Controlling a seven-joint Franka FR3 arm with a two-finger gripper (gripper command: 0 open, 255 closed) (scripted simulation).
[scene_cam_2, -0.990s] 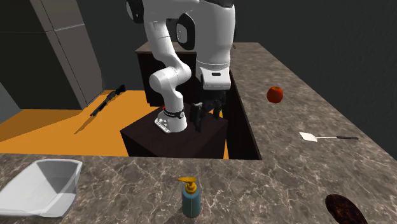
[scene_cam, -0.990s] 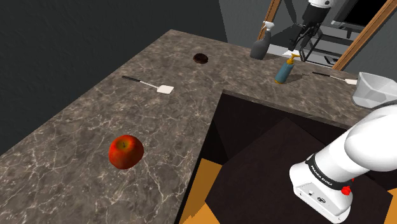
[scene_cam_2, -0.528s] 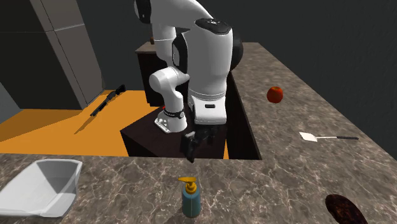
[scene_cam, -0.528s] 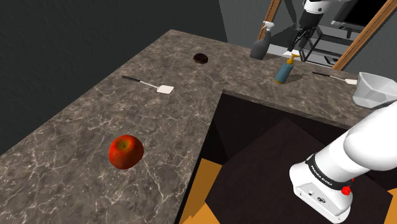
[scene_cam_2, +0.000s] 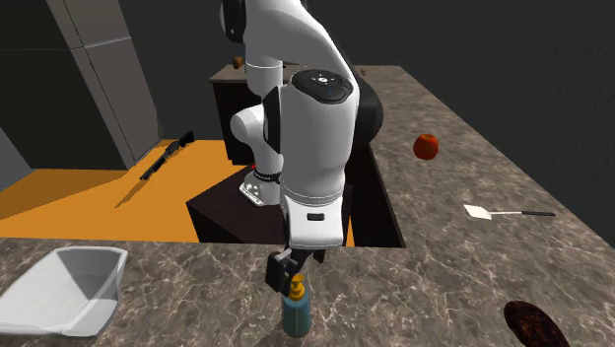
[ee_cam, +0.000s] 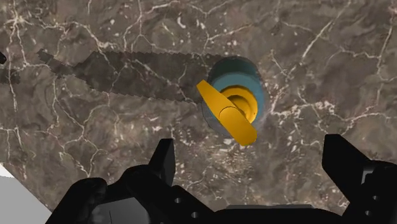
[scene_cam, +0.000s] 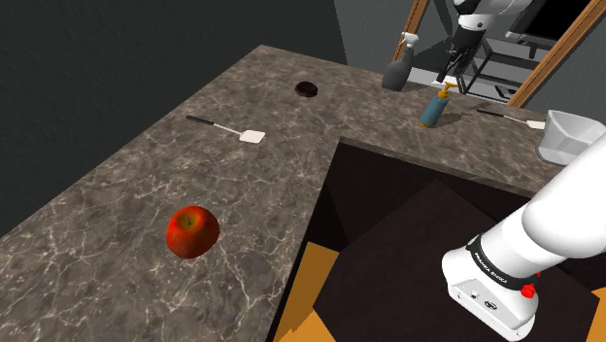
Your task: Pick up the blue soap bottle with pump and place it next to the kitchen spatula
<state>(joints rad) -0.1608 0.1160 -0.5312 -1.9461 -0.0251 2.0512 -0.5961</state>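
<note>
Because the bottle (scene_cam: pixel 433 109) stands upright, the gripper (scene_cam: pixel 450 70) hangs just above it in the shoulder view, likely for a top-down grasp. The second exterior view places the spatula (scene_cam_2: pixel 498 211) well apart from the gripper. The wrist view shows spread fingers (ee_cam: pixel 164 159) holding nothing.

- In the second exterior view, the gripper (scene_cam_2: pixel 285 277) has swung toward 6 o'clock, off the stand (scene_cam_2: pixel 219 209).
- It now hangs just above the soap bottle (scene_cam_2: pixel 296 316).

White bin (scene_cam_2: pixel 106 281) partly past the edge; dark disc (scene_cam_2: pixel 535 325), perhaps a doughnut, likewise
</note>
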